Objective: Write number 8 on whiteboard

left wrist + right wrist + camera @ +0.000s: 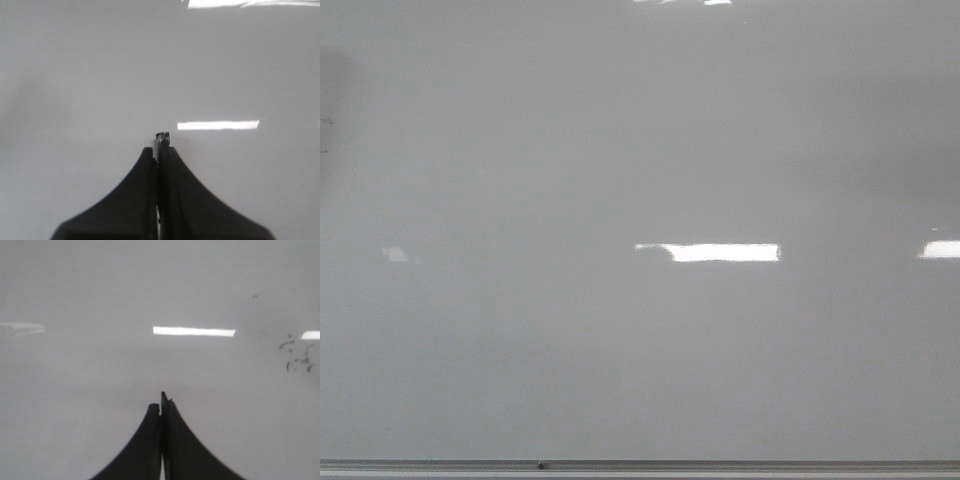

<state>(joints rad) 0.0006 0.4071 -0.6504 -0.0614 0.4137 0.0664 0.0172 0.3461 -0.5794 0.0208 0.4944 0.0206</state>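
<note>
Evidently whiteboard (620, 150) glossy pale grey, glare streaks, grey edge strip.

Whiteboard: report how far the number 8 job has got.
Done: nothing. The whiteboard shows only light glares; no 8 appears in any view. In hand: the left gripper is shut facing the board, with nothing in it. The right gripper is shut; only faint dark smudges lie nearby. Left: the whole figure.

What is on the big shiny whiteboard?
The glossy pale grey whiteboard bears bright light reflections and, in the right wrist view, faint dark smudges. No number 8 is drawn. Nothing covers it.
</note>
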